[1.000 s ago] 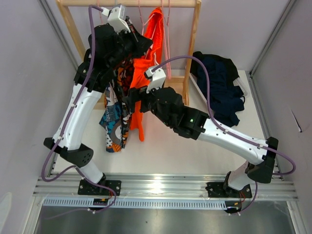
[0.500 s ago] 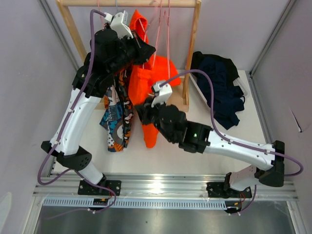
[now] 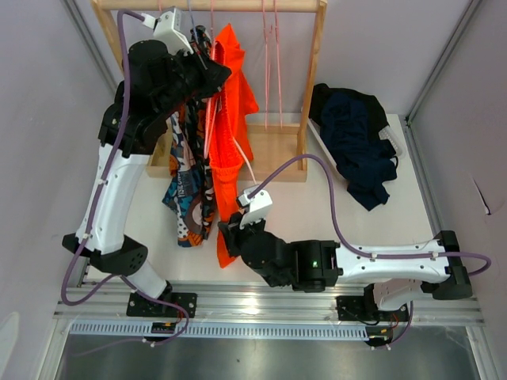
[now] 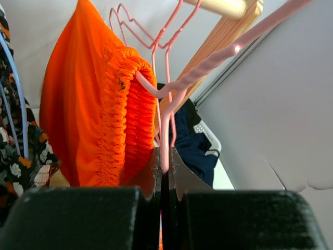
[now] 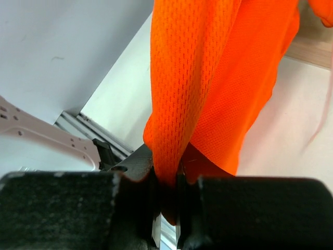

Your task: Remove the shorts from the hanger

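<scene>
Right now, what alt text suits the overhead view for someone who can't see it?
The right gripper clamps the bottom of bright orange shorts hanging from a wooden rack, while the left gripper pinches their pink hanger up top. Patterned shorts hang alongside; dark shorts lie heaped nearby.

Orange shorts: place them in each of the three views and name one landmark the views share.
Top external: orange shorts hang left of centre, lower end pinched by the right gripper.
Left wrist: the shorts fill the left half, bunched on the pink hanger.
Right wrist: the shorts drop from top centre into that gripper.
Shared landmark: the wooden rack, upper right in both wrist views.
</scene>
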Motion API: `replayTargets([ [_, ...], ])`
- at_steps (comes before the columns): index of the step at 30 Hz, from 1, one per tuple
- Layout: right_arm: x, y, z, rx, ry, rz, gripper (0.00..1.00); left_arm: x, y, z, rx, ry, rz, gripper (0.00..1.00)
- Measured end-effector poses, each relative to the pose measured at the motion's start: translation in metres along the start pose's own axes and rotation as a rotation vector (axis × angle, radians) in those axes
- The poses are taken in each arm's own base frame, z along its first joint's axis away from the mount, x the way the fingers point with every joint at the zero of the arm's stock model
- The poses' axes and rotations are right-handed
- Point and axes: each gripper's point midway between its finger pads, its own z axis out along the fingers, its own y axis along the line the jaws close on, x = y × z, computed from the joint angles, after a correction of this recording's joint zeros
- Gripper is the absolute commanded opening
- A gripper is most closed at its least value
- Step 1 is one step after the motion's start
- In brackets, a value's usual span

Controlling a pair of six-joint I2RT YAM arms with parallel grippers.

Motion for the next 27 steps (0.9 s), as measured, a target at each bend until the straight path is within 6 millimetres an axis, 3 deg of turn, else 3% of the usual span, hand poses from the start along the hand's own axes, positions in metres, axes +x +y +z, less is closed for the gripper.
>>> replayTargets([
  [3, -0.005, -0.01, 0.007, 0.024, -0.01, -0.016, 0.0, 0.007, -0.002, -0.002, 0.024, 0.034, -0.006, 0.0],
  [7, -0.029, -0.049, 0.04, 0.088, -0.019, -0.066, 0.0, 0.029, 0.0, -0.017, 0.046, 0.103, -0.011, 0.0],
  [13, -0.113, -0.113, 0.099, 0.214, -0.106, -0.089, 0.0, 0.081, 0.017, -0.082, 0.031, 0.247, -0.047, 0.0],
  [15, -0.137, -0.125, 0.111, 0.231, -0.136, -0.097, 0.0, 0.093, 0.018, -0.107, 0.04, 0.272, -0.065, 0.0],
  [18, -0.156, -0.135, 0.125, 0.232, -0.152, -0.108, 0.0, 0.102, 0.013, -0.136, 0.08, 0.281, -0.093, 0.0],
  [20, -0.157, -0.144, 0.131, 0.24, -0.141, -0.115, 0.0, 0.111, 0.009, -0.151, 0.104, 0.29, -0.103, 0.0],
  [23, -0.142, -0.148, 0.131, 0.237, -0.106, -0.121, 0.0, 0.121, 0.008, -0.167, 0.12, 0.301, -0.101, 0.0],
  [27, -0.094, -0.149, 0.098, 0.23, -0.031, -0.151, 0.0, 0.112, 0.015, -0.167, 0.09, 0.249, -0.066, 0.0],
])
